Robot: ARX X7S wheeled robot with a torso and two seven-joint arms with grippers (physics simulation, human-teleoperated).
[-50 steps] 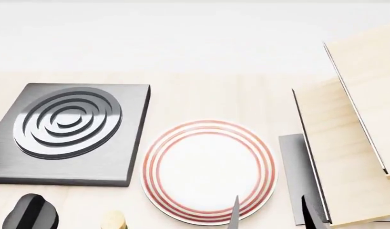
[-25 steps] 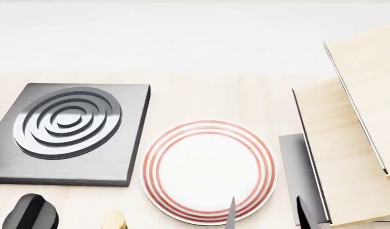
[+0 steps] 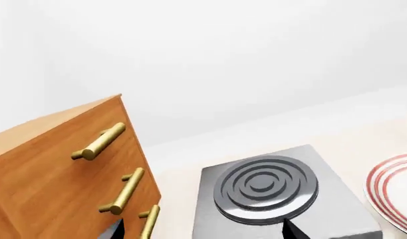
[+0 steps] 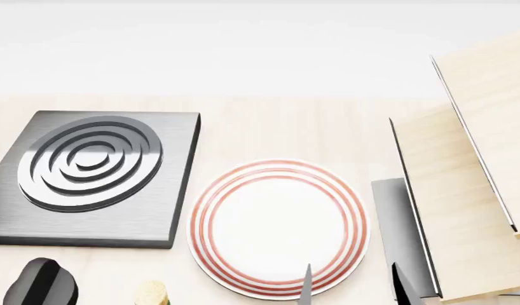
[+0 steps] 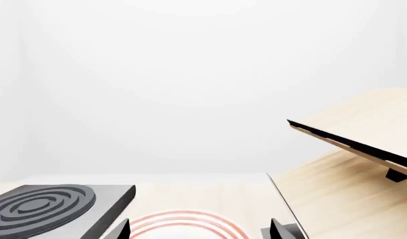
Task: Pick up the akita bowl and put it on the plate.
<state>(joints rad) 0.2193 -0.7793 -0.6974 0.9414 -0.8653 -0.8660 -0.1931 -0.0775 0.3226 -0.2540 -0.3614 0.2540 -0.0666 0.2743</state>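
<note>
- The akita bowl appears in none of the three views, so its position cannot be told from them.
- Right gripper [image 4: 351, 286]: only two dark fingertips [image 4: 307, 287] rise from the lower edge of the head view; the rest is cut off. The tips stand clearly apart — the jaws are spread, with nothing between them. In the right wrist view the same two tips [image 5: 121, 230] frame the far edge of the plate.
- Left gripper [image 3: 200, 230]: only two dark tips at the lower edge of the left wrist view, standing well apart with nothing held. In the head view a rounded black part [image 4: 41, 283] and a pale yellowish piece [image 4: 150, 293] at the lower left are too cropped to identify.
- Plate [image 4: 279, 227]: flat, round, white, with concentric red rings near its rim; it lies on the light wooden counter [image 4: 285, 130] and carries nothing. It sits just right of the grey square burner [image 4: 92, 176] — not touching it — and left of the pale wooden panels [image 4: 463, 203].
- Relative to the jaws: the left fingertip of the right gripper overlaps the plate's near rim in the head view; the other tip lies beyond the plate's right side, before a grey slab [image 4: 394, 222].
- A brown drawer cabinet [image 3: 50, 169] with brass handles [image 3: 100, 141] shows beside the burner in the left wrist view, cut off at the frame edge.
</note>
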